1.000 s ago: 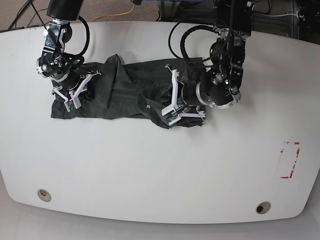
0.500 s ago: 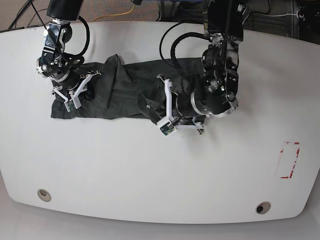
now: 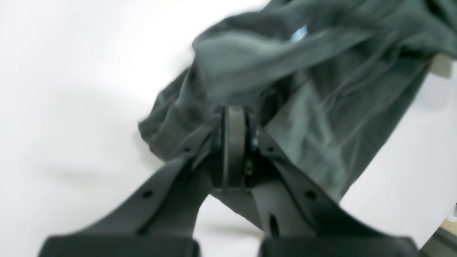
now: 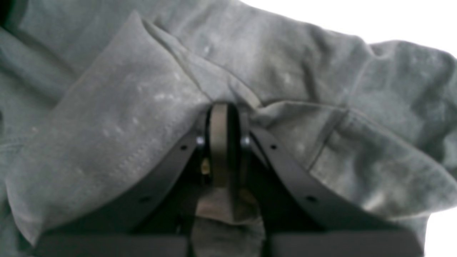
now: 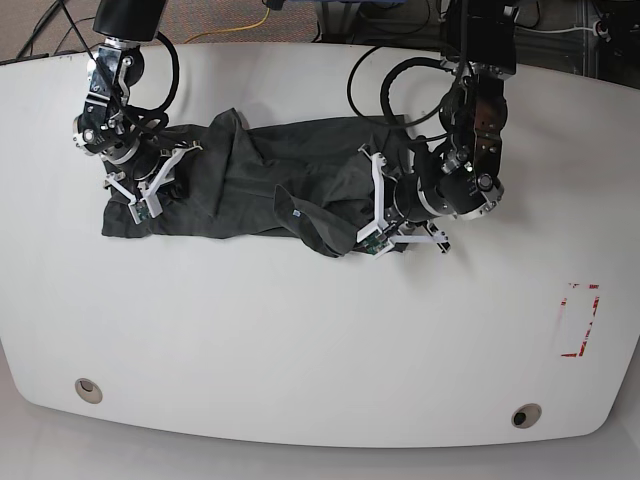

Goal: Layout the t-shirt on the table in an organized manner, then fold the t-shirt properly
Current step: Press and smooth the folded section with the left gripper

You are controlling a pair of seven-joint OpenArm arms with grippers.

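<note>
Charcoal t-shirt point(image 5: 250, 180) bunched lengthwise on my white table point(image 5: 300, 340), left gripper point(image 5: 385, 232) closed and empty above it, right gripper point(image 5: 140, 195) clamped on a fold.

Near half of surface point(image 5: 300, 340): bare white, wide passage.
Far band: t-shirt point(image 5: 250, 180) sprawls between both arms, blocking low passes.
Left gripper point(image 5: 385, 235): jaws closed and empty above t-shirt.
Right gripper point(image 5: 140, 195): jaws buried in cloth.
Red tape mark point(image 5: 580, 320): flat, no obstacle.
</note>
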